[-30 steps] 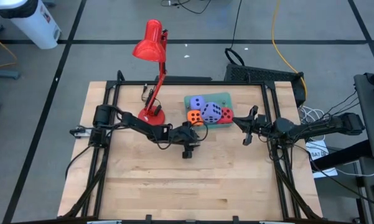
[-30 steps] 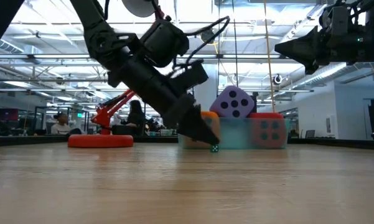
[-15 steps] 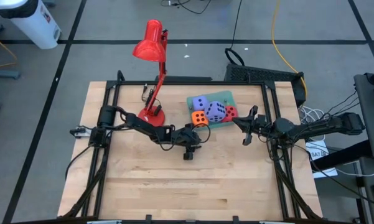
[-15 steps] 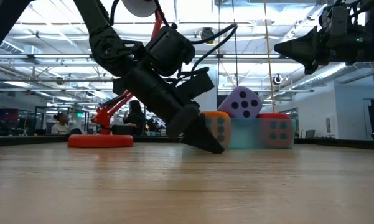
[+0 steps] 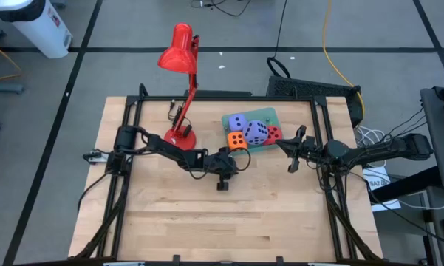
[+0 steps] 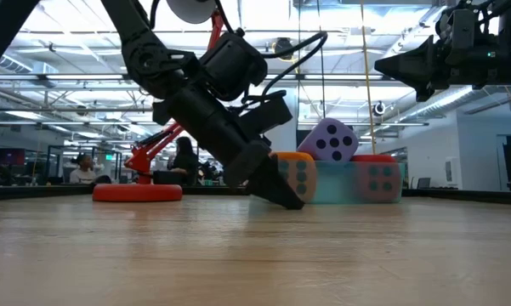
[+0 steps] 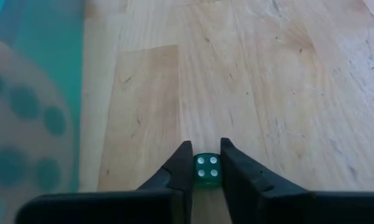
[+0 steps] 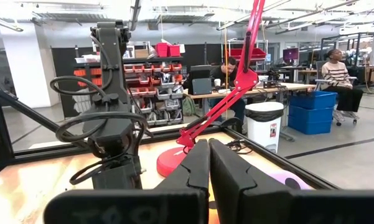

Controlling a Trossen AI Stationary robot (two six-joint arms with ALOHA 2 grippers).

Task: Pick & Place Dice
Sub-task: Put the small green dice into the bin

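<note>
One small green die (image 7: 206,170) sits clamped between the left gripper (image 7: 205,163) fingertips on the wooden table (image 5: 207,214); a shallow pinch could flick it away. The right gripper (image 8: 208,163) hangs clenched, empty.

Front half of the desk (image 5: 229,222) bare wood, open for passing. Back middle crowded: teal tray (image 5: 260,142) with the dice (image 5: 253,131), red lamp (image 5: 180,89) base just left of it. Left hand (image 5: 240,157) low at the tray's front edge blocks that approach; right hand (image 5: 289,150) hangs raised just right of the tray.
</note>
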